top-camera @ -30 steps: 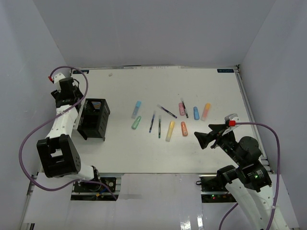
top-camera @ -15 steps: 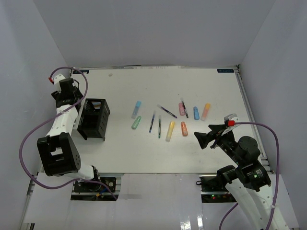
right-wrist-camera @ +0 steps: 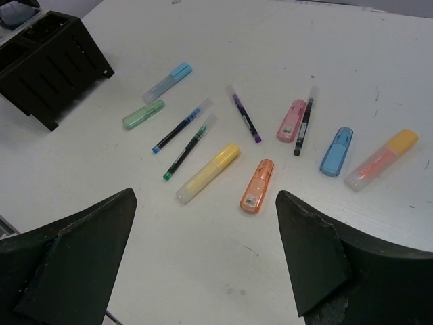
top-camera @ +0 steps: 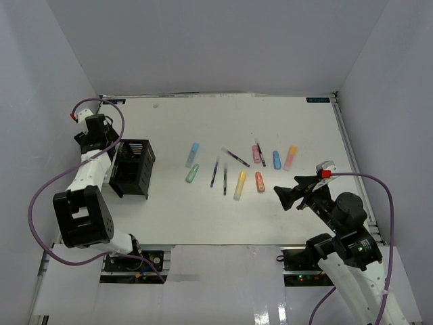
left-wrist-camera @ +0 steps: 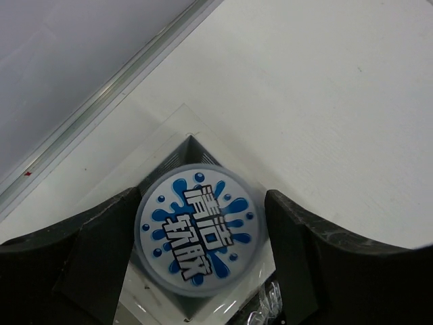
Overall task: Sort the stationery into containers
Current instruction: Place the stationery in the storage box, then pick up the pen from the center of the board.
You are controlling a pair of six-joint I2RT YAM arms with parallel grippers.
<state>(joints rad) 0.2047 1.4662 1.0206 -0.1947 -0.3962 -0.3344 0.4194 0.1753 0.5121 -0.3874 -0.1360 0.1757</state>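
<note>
Compared with a second ago, the left arm's wrist is sitting a little nearer the black organizer [top-camera: 133,167], and we are seeing nothing else stirring: the right arm and the spread of stationery are lying just as they were. In the wrist view the left gripper [left-wrist-camera: 203,196] is straddling the blue-white roll [left-wrist-camera: 197,231], which is resting down inside a compartment of the white tray [left-wrist-camera: 159,145]. Its fingers are hugging the roll's rim closely, but they are opening and letting it go. We are reading this as the first item being delivered, with the release nearly complete. The right gripper [right-wrist-camera: 204,196] is hanging spread wide and empty just short of the yellow marker [right-wrist-camera: 208,172] and the orange marker [right-wrist-camera: 257,185]. The other markers [right-wrist-camera: 292,120] and four thin pens [right-wrist-camera: 181,125] are lying loose beyond, all awaiting sorting. The white tabletop [top-camera: 203,210] is showing light scuffs, and plain pale walls [top-camera: 203,47] are closing it in on three sides.
</note>
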